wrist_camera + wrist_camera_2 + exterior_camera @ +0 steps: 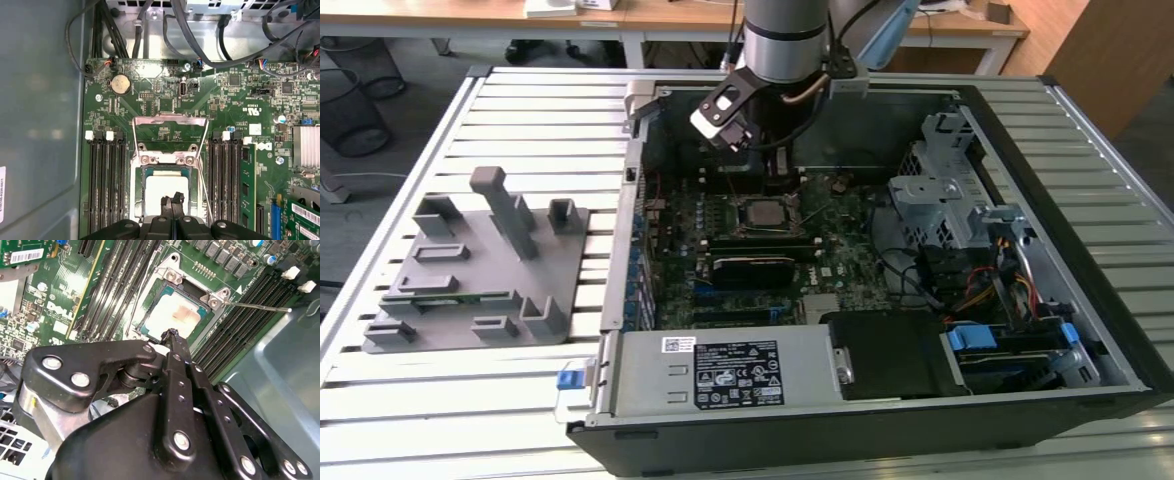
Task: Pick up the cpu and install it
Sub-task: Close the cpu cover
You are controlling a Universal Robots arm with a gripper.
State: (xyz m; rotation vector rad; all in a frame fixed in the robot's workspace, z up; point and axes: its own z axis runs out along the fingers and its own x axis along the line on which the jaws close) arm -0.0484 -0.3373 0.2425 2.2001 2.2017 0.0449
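Finds the small flat square cpu (161, 186), silver-grey on top with a pale border, lying level inside the black square socket frame (141, 190) at the middle of the green motherboard (150, 100), so reads as seated rather than carried. Leaves the hinged metal load plate (170, 125) swung up and the thin metal lever (260, 306) sprung outward, probably to keep the socket open for the chip. Holds the black pincer (172, 201) over one edge of the cpu, clenched with fingertips pressed together and nothing between them, likely to nudge or check rather than grip; cannot tell whether touching. Rests the open dark computer case (1107, 290) on the slatted pale metal tabletop (520, 110), beside a grey moulded parts holder (480, 270).
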